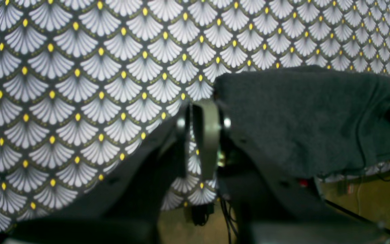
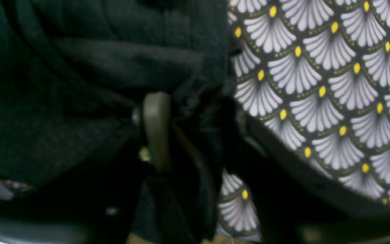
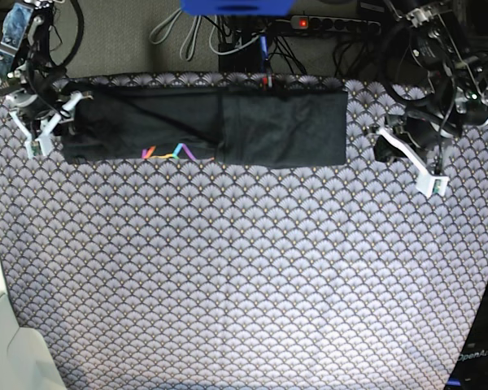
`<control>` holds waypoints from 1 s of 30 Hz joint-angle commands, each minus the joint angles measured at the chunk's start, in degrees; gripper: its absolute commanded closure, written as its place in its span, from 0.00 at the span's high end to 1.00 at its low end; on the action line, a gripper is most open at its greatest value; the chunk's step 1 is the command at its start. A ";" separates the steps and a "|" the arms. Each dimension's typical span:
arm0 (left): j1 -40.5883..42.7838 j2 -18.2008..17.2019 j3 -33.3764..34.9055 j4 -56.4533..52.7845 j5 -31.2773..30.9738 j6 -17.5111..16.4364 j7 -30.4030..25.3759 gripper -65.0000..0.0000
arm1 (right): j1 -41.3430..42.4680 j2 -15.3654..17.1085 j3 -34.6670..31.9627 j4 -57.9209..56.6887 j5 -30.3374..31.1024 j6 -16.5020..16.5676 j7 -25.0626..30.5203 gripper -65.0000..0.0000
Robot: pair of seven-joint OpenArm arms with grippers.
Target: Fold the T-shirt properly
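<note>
Where the base view begins at its left edge, we see our right gripper [image 3: 53, 122] at the left end of the T-shirt [image 3: 285, 130], its pale fingers right against the cloth. From our right wrist view, black fabric bunches between and around the olive finger pad [image 2: 156, 128], and the jaws stand partly apart; we cannot tell whether they are pinching the cloth.

Moving right, the T-shirt lies as a long folded band along the far side of the scallop-patterned tablecloth [image 3: 244, 284]. Its small rainbow-coloured print [image 3: 169, 152] shows on the near edge of the left half, and a second folded layer covers the right half.

Further right, our left gripper [image 3: 407, 158] hangs over bare tablecloth just beside the shirt's right end, apart from it. In our left wrist view its jaws are nearly together, holding nothing, with the shirt's edge [image 1: 303, 118] to their right.
</note>
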 commanded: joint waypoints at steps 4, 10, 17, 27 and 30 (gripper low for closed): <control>-0.29 -2.32 -0.19 0.96 -0.84 -0.12 -0.76 0.09 | -0.23 0.05 -0.29 0.02 -1.12 0.82 -2.06 0.00; -0.64 -3.64 -6.61 1.05 -0.84 -0.12 -0.76 0.09 | -0.32 0.23 -1.26 3.45 -1.12 0.82 -1.89 0.00; -0.29 -6.37 -11.97 0.96 -0.93 -0.12 -0.76 0.09 | -1.46 -1.09 -1.88 14.79 -1.21 0.82 -2.15 0.00; -0.11 -6.89 -16.46 0.96 -0.93 -0.12 -0.32 0.09 | -2.87 -2.85 -8.12 23.67 -3.85 0.82 -1.80 0.00; -0.11 -6.89 -17.42 0.96 -0.93 -0.12 -0.32 0.09 | -3.22 -3.38 -13.74 23.67 -9.21 0.82 -1.80 0.00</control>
